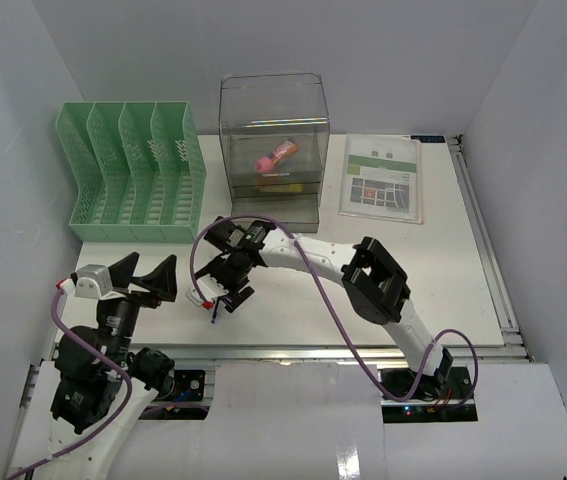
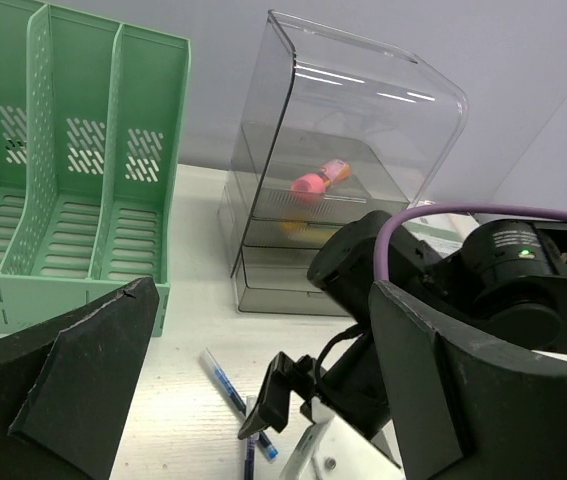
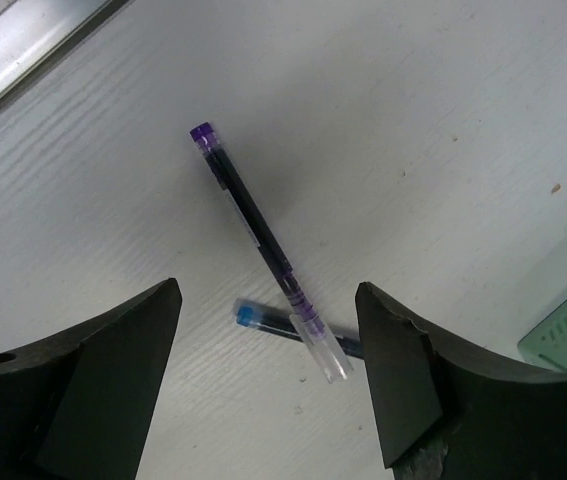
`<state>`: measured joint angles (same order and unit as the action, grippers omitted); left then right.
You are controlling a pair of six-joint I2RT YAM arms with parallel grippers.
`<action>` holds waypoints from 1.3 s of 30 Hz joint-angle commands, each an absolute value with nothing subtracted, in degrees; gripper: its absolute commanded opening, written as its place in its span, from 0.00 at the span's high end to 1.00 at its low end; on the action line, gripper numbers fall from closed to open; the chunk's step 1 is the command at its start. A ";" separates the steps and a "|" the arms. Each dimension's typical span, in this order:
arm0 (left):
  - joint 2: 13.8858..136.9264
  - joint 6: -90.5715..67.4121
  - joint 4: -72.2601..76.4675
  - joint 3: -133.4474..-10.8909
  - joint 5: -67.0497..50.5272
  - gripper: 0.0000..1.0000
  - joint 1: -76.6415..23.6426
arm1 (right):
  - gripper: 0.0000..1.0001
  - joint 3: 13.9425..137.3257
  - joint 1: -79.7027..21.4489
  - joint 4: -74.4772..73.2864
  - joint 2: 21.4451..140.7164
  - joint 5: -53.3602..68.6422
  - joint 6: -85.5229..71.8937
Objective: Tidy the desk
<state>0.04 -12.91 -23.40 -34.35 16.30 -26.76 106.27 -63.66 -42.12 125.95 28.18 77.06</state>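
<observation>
Flat white rectangular desk with a silver aluminium rail looks faintly grained; my left gripper and right gripper both gape, empty.

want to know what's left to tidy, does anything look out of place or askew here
Yes. Two slim pens lie loose on the large white desk, crossed: a purple-capped pen over a blue-tipped pen, under the open right gripper, near the green slotted plastic file rack, in no holder.
</observation>
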 commanded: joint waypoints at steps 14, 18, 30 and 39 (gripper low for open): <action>-2.46 -12.48 -23.83 -34.10 17.14 0.02 -26.81 | 0.53 111.53 -65.04 -44.28 133.65 26.21 85.23; -2.39 -12.50 -23.82 -34.01 16.81 0.02 -26.88 | 0.62 111.29 -65.04 -44.30 134.40 25.90 84.96; -2.37 -12.48 -23.82 -33.98 16.79 0.02 -26.81 | 0.75 109.94 -65.43 -45.72 135.78 23.66 85.43; -2.20 -12.57 -23.87 -33.96 16.66 0.02 -26.81 | 0.84 113.40 -65.36 -45.44 134.73 25.68 82.85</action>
